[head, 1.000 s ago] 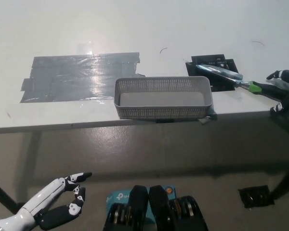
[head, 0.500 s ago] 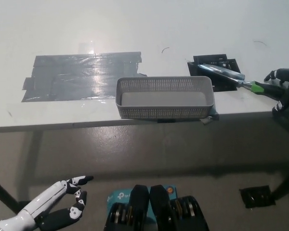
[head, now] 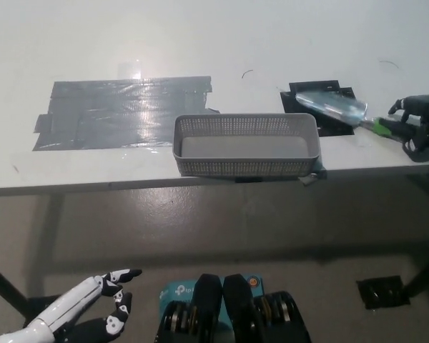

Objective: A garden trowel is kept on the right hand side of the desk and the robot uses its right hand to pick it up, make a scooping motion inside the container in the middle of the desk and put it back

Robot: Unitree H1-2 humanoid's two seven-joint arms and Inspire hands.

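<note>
The garden trowel (head: 343, 112) has a silver blade and a green and black handle. Its blade rests on the black tape patch (head: 322, 100) at the desk's right. My black right hand (head: 420, 125) at the right edge is shut on the trowel's handle. The grey mesh container (head: 247, 146) sits at the desk's front middle, left of the blade, with nothing visible inside. My white left hand (head: 86, 316) rests open at the lower left, below the desk.
A large grey tape patch (head: 121, 113) covers the white desk (head: 200, 43) behind and left of the container. The desk's front edge runs just under the container. A small black object (head: 377, 291) lies on the floor at lower right.
The right hand has closed on the handle and the trowel's blade has tilted up, showing more of its face. The left hand sank slightly lower.
</note>
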